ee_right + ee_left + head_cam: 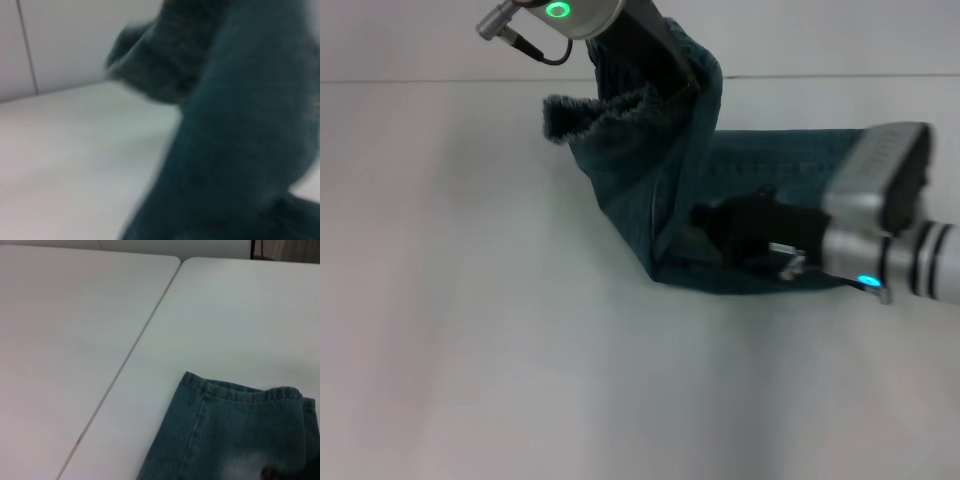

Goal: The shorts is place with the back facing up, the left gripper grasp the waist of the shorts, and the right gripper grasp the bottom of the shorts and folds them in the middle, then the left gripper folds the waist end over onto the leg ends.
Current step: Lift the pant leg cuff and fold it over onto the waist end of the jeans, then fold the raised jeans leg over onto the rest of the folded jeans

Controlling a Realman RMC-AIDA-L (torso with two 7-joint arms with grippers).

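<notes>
Two grippers are at work on the shorts (760, 165), which lie toward the far edge of the white tabletop (470, 330). Left gripper (645, 55) holds the puckered waist of the shorts (600, 110) lifted above the far edge, fingers clamped on the fabric. Right gripper (740, 225) presses low on the folded denim nearer the right edge; whether its fingers are closed cannot be determined. Lifted cloth slopes down to a crease beside that gripper.
</notes>
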